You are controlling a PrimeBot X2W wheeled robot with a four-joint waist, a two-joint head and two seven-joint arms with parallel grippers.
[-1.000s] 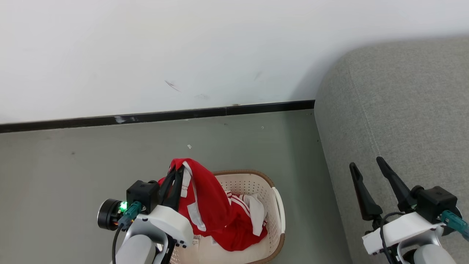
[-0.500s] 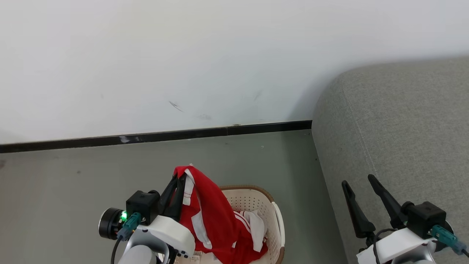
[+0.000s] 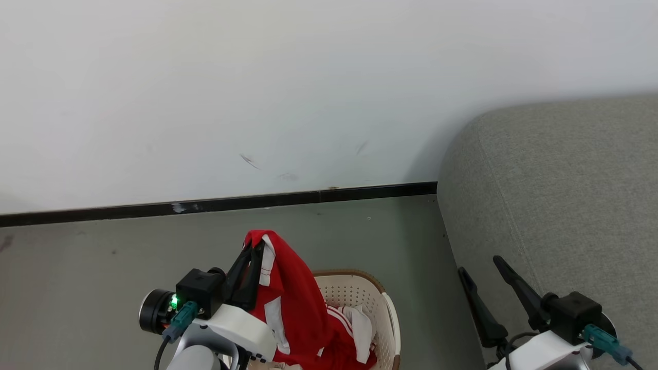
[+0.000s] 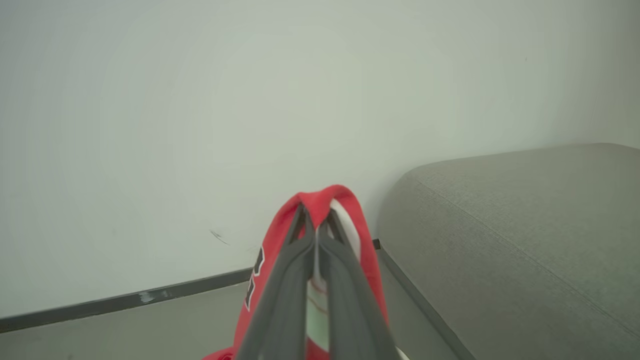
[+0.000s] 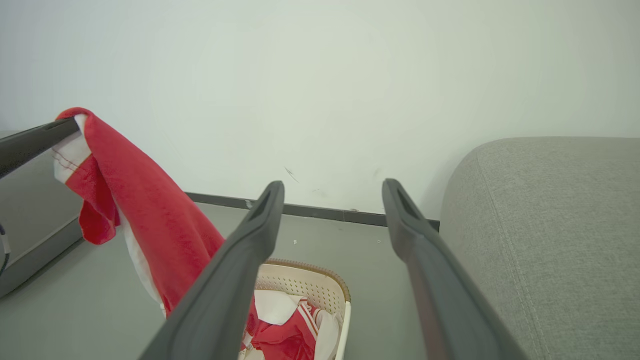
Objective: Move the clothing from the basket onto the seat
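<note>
Clothing (image 3: 290, 303) hangs in a long red drape from the left gripper (image 3: 253, 247), whose two fingers are pinched tight on a fold at its top, high above the basket (image 3: 386, 308). The lower end lies bunched inside the basket, so the clothing is only partly out. The right gripper (image 3: 478, 264) stands to the right of the basket with its fingers spread wide and nothing between them. The sofa (image 3: 555, 205) rises just right of the basket, across a strip of floor (image 3: 128, 241).

The grip takes only a thin fold, and the weight of the trailing cloth could pull it free on the swing toward the sofa. The tail might also catch on the basket's rim or holes and drag or tip the basket. If the lift above the basket is too low, the tail may sweep the floor.
</note>
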